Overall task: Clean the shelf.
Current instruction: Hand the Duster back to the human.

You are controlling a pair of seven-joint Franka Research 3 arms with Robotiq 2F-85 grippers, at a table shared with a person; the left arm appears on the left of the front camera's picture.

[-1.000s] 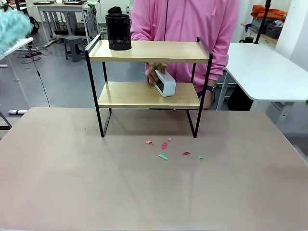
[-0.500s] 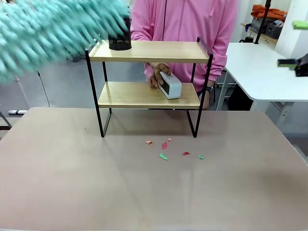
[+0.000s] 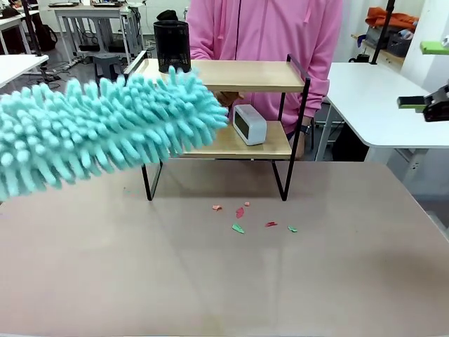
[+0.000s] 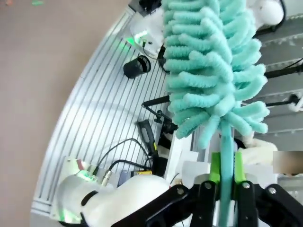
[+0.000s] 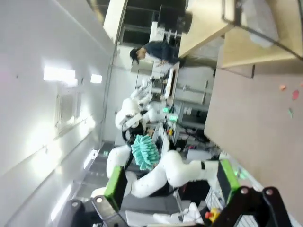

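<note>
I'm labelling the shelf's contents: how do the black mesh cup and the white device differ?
The black mesh cup stands on the shelf's top board, at its left end; the white device sits on the lower board, right of middle. The cup is round and taller; the device is boxy and lower. Both rest upright on wooden boards.

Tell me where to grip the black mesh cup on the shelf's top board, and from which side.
Probably the upper wall of the black mesh cup, coming straight down from above: it stands upright and round at the left end of the top board of the shelf, and the duster crowds its front.
</note>
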